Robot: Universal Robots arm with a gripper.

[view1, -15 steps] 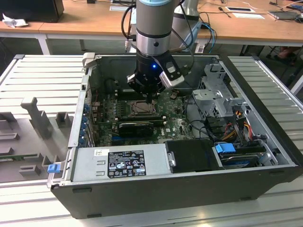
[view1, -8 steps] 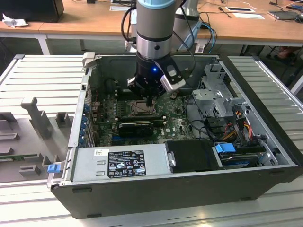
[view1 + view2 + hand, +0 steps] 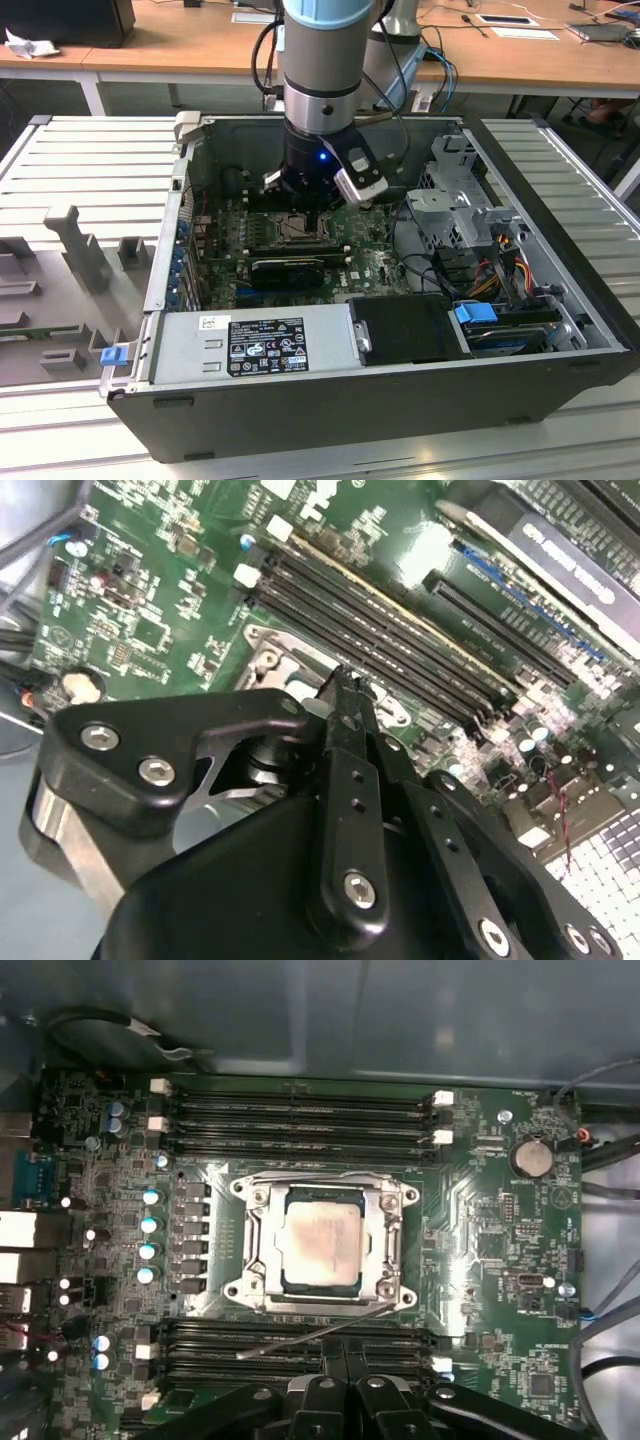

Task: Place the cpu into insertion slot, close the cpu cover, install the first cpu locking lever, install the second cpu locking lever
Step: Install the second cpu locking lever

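Note:
In the first wrist view the pale cpu (image 3: pixel 318 1245) lies flat in the insertion slot (image 3: pixel 237 1290), and the silvery cpu cover (image 3: pixel 262 1245) is down around it. One thin locking lever (image 3: pixel 300 1340) juts out slantwise from the socket's corner, over the memory slots and apart from the frame. Another lever (image 3: pixel 320 1174) lies flat along the opposite side of the socket. My gripper (image 3: pixel 341 1360) is shut and its tips sit just beside the slanted lever; whether they touch it I cannot tell. In the second wrist view the gripper (image 3: pixel 345 683) is close over the socket's rim (image 3: pixel 265 655). In the exterior view the gripper (image 3: pixel 306 212) hangs over the socket (image 3: pixel 290 230).
Black memory slots (image 3: pixel 300 1110) flank the socket on two sides. The open computer case (image 3: pixel 160 270) walls the board in. A power supply (image 3: pixel 255 345) lies at the front, with a drive cage (image 3: pixel 455 200) and cables (image 3: pixel 500 260) at the exterior view's right.

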